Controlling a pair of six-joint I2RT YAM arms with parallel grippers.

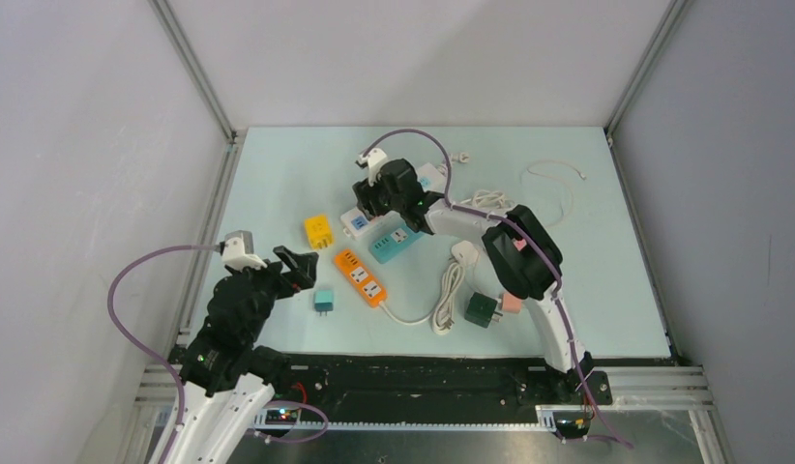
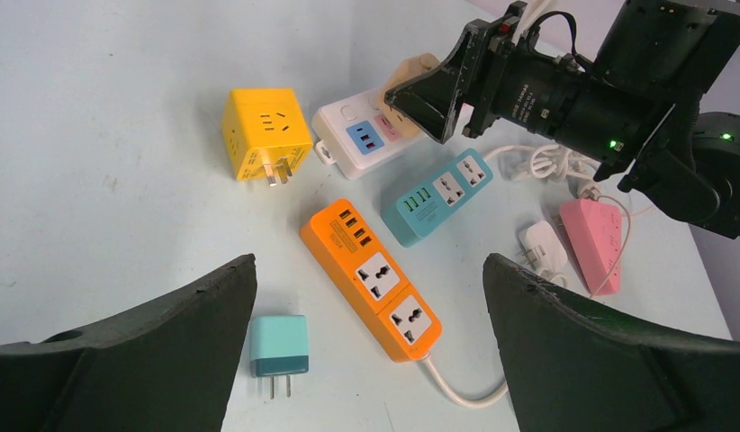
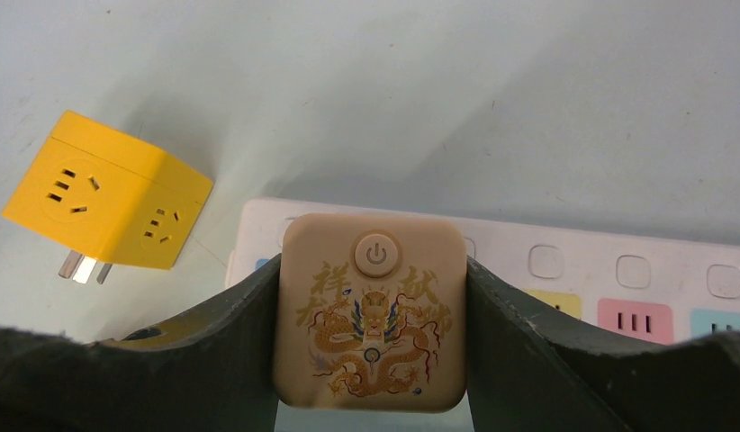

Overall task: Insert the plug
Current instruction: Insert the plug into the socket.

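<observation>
My right gripper [image 3: 371, 337] is shut on a beige square plug [image 3: 371, 310] with a gold dragon print and a power button. It holds the plug just over the near end of a white power strip [image 3: 618, 270]. In the top view the right gripper [image 1: 376, 198] sits over that strip [image 1: 355, 222] at mid-table. The left wrist view shows the beige plug [image 2: 404, 81] right at the white strip [image 2: 348, 135]; whether its prongs are in a socket is hidden. My left gripper [image 1: 299, 266] is open and empty, above the table near a small teal plug [image 2: 278, 345].
An orange power strip [image 2: 371, 279], a teal power strip [image 2: 436, 195] and a yellow cube adapter [image 2: 263, 135] lie around the white strip. A white corded plug [image 1: 464, 254], a dark green plug [image 1: 482, 309], a pink block [image 1: 512, 302] and loose white cable [image 1: 553, 184] lie to the right.
</observation>
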